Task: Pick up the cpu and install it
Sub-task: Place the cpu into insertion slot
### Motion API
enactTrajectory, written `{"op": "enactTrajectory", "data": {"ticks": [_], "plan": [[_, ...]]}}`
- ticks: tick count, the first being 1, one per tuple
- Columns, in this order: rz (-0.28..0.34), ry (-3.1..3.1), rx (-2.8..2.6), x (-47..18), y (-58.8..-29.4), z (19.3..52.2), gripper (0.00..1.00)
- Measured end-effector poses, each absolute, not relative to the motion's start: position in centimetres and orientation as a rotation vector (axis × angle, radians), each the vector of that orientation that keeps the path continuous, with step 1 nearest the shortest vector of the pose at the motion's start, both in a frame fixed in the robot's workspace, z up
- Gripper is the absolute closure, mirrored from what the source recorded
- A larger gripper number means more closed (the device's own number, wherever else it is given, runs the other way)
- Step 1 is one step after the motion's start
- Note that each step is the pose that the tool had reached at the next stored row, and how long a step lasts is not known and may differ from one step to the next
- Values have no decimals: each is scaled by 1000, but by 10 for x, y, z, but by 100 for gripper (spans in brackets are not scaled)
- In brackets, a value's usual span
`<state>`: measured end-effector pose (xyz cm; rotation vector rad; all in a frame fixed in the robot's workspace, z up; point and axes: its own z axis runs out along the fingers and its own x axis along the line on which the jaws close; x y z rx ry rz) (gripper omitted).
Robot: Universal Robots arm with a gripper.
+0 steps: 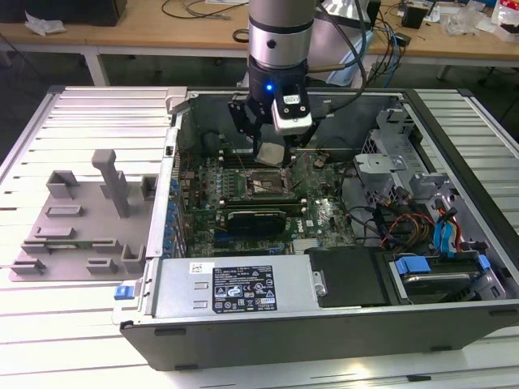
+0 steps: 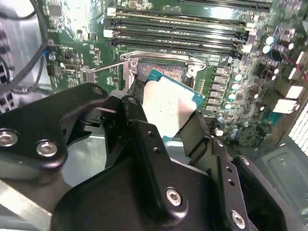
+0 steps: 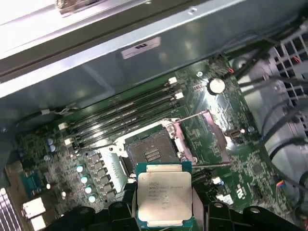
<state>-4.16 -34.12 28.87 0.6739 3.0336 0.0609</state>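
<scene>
Cpu [image 3: 164,192], silver-topped with teal rim, hangs clamped in the claw [image 2: 167,120] above socket [image 3: 150,153]

The arm [image 1: 280,32] stands vertical at the far middle of the exterior view, wrist [image 1: 276,81] pointing straight down, with a blue light lit on its near face. The gripper [image 1: 272,148] hangs directly below the wrist, its two black fingers [image 2: 144,127] closed against opposite edges of the cpu [image 3: 164,195]. The cpu is held tilted between them, metal top up toward the wrist. In the first wrist view the finger linkages sit symmetrically either side of the chip, with bolt heads visible.
</scene>
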Motion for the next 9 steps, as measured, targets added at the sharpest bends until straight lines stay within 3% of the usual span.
{"op": "enactTrajectory", "data": {"ticks": [9], "plan": [[52, 2896, 1113, -42, -341, 288, 45]]}}
